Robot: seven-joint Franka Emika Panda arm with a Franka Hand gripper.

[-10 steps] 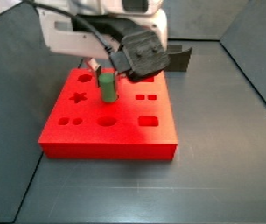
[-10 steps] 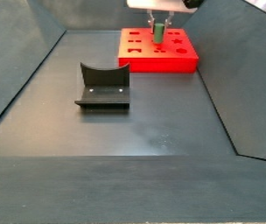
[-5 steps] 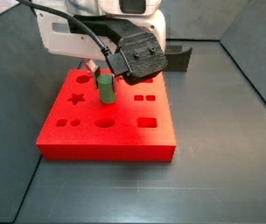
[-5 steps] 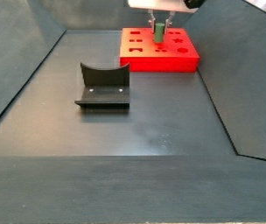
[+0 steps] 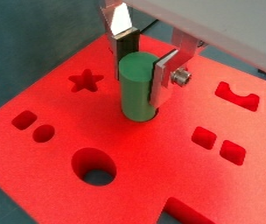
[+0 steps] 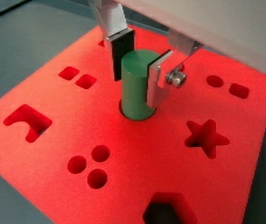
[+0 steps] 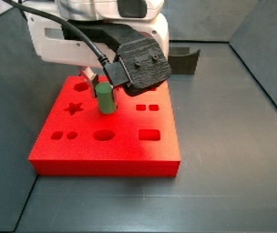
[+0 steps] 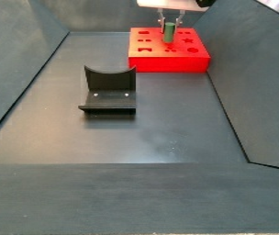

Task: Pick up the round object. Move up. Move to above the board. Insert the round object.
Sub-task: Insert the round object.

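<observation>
Table point(image 8: 167, 128): dark grey, matte. On it: red board point(image 8: 169, 62) at far end, claw point(image 8: 169, 26) above it; dark notched block point(image 8: 106, 90) mid-table, well apart.

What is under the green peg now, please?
The green peg, between the fingers of the pincer, stands on the red board. Its lower end seems to enter a hole, but the peg covers that hole.

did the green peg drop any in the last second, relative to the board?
No. In a side view the green peg, held in the claw, now stands no lower against the red board, its base down in the board's top; the wrist views agree.
</observation>
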